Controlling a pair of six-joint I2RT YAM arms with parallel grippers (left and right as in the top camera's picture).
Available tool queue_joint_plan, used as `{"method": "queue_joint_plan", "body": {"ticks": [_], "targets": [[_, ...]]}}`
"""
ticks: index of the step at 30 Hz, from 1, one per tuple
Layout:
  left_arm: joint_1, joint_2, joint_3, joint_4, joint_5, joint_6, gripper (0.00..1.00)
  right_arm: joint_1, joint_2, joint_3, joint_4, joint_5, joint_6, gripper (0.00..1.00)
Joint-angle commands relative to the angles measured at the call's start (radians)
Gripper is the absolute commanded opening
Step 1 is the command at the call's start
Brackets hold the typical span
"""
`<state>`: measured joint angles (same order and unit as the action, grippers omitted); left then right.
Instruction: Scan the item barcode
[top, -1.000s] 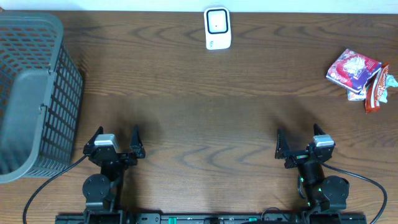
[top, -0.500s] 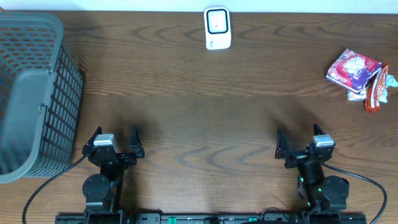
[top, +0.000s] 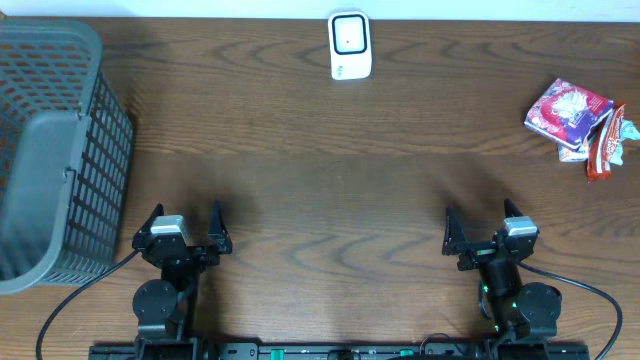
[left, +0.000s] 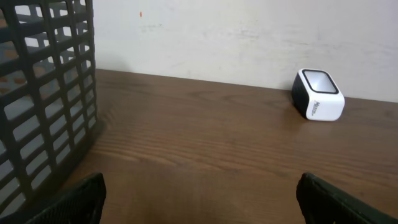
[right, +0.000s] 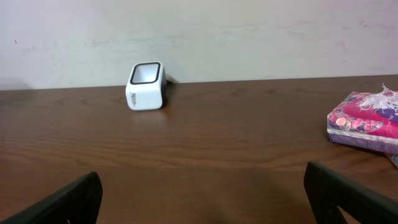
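We have the left end effector (top: 188, 212) and right end effector (top: 480, 213) at the near worktop (top: 330, 180) edge, both with jaws wide open and holding nothing. Grey basket (top: 105, 150) at the left side. Snack packets (top: 568, 112) lie far right, well apart from the white scanner (top: 350, 45) at the back edge, centre.

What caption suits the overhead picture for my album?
Left arm and right arm, jaws open, face a scanner, snack packets and a basket.
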<state>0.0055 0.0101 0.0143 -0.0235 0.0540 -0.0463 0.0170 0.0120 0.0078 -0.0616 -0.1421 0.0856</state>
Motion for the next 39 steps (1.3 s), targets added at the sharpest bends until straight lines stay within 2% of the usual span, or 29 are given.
{"method": "queue_joint_plan", "body": {"ticks": [1,34,39], "targets": [[0.004,-0.006,-0.01,-0.047,-0.013,0.02,0.98,-0.004,-0.005,-0.002,-0.002,0.002,-0.013,0.99],[0.004,-0.006,-0.01,-0.047,-0.013,0.02,0.98,-0.04,-0.006,-0.002,-0.003,0.013,-0.015,0.99],[0.004,-0.006,-0.01,-0.047,-0.013,0.02,0.98,-0.04,-0.006,-0.002,-0.008,0.039,-0.06,0.99]]}}
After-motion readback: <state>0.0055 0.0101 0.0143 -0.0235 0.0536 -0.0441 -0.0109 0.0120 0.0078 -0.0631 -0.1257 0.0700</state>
